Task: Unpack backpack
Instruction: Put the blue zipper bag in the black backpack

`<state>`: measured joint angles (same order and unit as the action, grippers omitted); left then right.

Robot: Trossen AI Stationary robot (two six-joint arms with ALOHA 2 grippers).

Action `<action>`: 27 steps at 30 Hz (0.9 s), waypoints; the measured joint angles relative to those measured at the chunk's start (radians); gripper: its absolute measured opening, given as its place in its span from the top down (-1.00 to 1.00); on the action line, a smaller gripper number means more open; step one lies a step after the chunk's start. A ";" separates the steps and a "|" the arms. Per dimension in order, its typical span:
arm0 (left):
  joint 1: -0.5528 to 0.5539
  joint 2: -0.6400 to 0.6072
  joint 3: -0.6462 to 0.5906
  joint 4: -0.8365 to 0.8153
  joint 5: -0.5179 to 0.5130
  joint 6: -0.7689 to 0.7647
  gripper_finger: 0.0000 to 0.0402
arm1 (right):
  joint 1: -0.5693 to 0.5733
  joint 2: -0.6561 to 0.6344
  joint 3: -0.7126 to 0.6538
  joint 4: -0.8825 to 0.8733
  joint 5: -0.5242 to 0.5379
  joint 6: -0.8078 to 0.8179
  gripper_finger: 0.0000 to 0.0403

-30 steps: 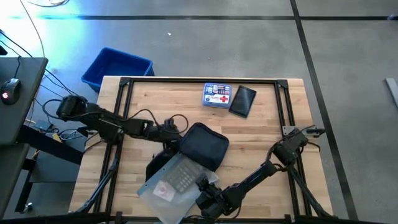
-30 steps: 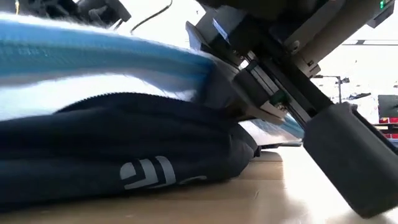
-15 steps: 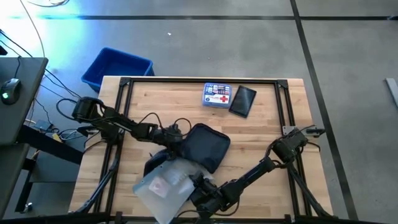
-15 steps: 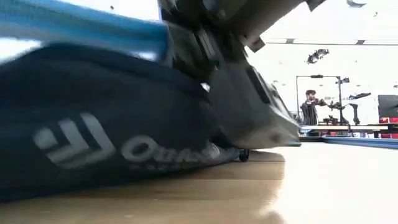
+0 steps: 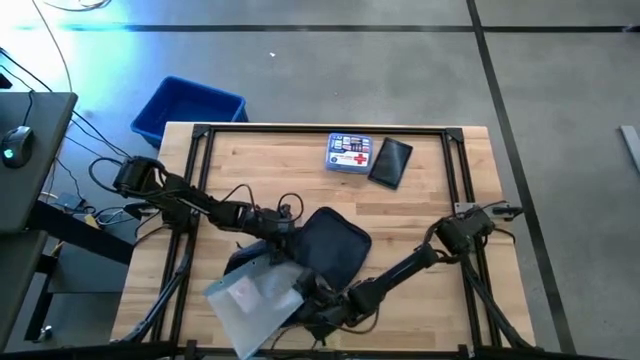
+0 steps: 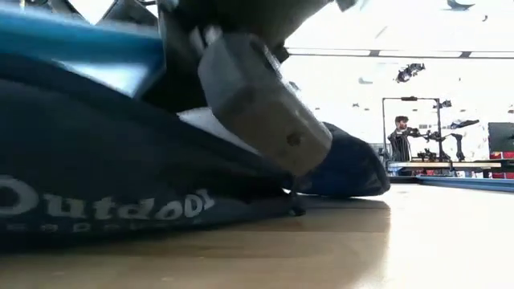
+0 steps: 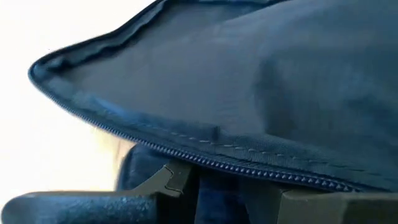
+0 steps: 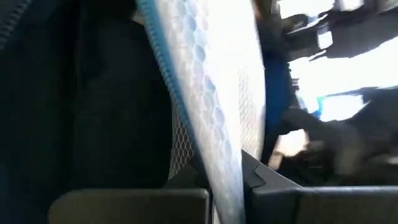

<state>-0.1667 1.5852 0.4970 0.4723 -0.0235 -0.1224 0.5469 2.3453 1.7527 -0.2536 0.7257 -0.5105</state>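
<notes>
one backpack (image 5: 335,243) lies mid-table, left end effector (image 5: 283,228) clamped on its edge, right end effector (image 5: 303,290) clamped on one mesh pouch (image 5: 252,300).

bin: blue plastic bin (image 5: 188,108) on the floor, upper left of high view, just beyond the table's far-left corner
table: wooden table (image 5: 450,290), black frame rails on top
first-aid box: blue-white box with red cross (image 5: 349,154), top centre of table
pouch: flat black pouch (image 5: 390,162), touching the box's right side
mouse: computer mouse (image 5: 13,144) on dark desk (image 5: 30,190), far left edge
person: stands far back right in low view (image 6: 399,138)
</notes>
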 joint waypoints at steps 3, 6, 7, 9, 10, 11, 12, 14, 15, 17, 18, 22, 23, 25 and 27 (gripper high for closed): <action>-0.005 0.000 0.001 -0.001 0.020 -0.005 0.59 | -0.031 0.001 0.000 -0.027 -0.004 0.018 1.00; -0.008 0.000 0.012 0.001 0.077 -0.006 0.59 | -0.059 0.002 0.000 -0.055 -0.051 0.049 1.00; -0.011 0.000 0.015 -0.001 0.089 -0.006 0.59 | -0.068 0.002 0.000 -0.060 -0.065 0.065 1.00; -0.018 0.000 0.020 -0.003 0.101 -0.006 0.59 | -0.081 0.001 -0.017 -0.040 -0.072 0.069 1.00; -0.022 0.000 0.023 -0.003 0.105 -0.005 0.59 | -0.086 0.001 -0.036 -0.014 -0.070 0.065 1.00; -0.026 0.000 0.026 -0.002 0.109 -0.002 0.59 | -0.091 0.001 -0.054 0.009 -0.064 0.062 1.00; -0.030 0.000 0.028 -0.001 0.109 0.001 0.59 | -0.094 0.001 -0.073 0.031 -0.062 0.062 1.00; -0.032 -0.001 0.029 0.002 0.111 0.003 0.59 | -0.101 0.000 -0.110 0.060 -0.056 0.063 1.00; -0.032 -0.001 0.030 0.002 0.111 0.004 0.59 | -0.103 -0.001 -0.122 0.064 -0.046 0.065 1.00; -0.031 -0.001 0.030 0.002 0.112 0.004 0.59 | -0.105 -0.002 -0.145 0.058 -0.005 0.070 1.00; -0.031 -0.001 0.030 0.002 0.115 0.004 0.59 | -0.106 -0.004 -0.151 0.052 0.023 0.078 1.00; -0.031 -0.001 0.030 -0.002 0.129 0.000 0.59 | -0.104 -0.002 -0.141 0.024 0.107 0.079 0.98; -0.031 -0.001 0.030 -0.005 0.131 -0.003 0.59 | -0.103 0.000 -0.132 0.010 0.112 0.070 0.96; -0.031 -0.001 0.030 -0.007 0.134 -0.004 0.59 | -0.100 0.004 -0.109 -0.017 0.116 0.066 0.87; -0.031 -0.001 0.030 -0.007 0.138 -0.004 0.59 | -0.093 0.007 -0.084 -0.055 0.113 0.073 0.73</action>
<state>-0.1974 1.5841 0.5266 0.4648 0.1148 -0.1265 0.4537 2.3521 1.6685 -0.3087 0.8386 -0.4374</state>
